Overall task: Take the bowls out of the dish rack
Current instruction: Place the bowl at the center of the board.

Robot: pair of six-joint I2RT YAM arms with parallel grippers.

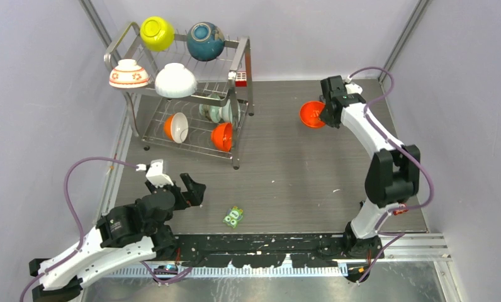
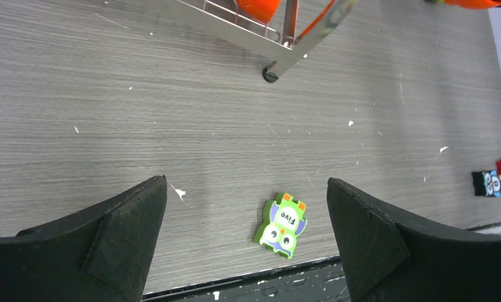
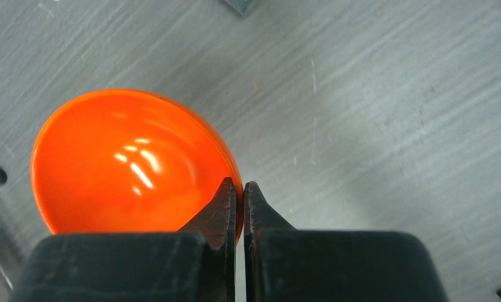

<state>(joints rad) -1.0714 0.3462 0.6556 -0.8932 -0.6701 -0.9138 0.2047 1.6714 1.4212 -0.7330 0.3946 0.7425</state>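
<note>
Pale lilac walls [image 1: 40, 63] enclose a grey wood-grain worktop [image 1: 286, 163] flecked white; a steel strip [image 1: 267, 290] lines the frame's bottom edge.

Right pincer [image 3: 240, 186] pinching bowl [image 3: 128, 170]; left pincer [image 2: 247, 182] spread wide.

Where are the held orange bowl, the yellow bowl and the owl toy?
held orange bowl [image 3: 128, 170]: right wrist view, glossy middle.
yellow bowl [image 1: 158, 35]: top view, rounded outside.
owl toy [image 2: 281, 224]: left wrist view, middle.

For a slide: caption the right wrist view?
Right gripper shut on the rim of an orange bowl, grey table behind.
</note>
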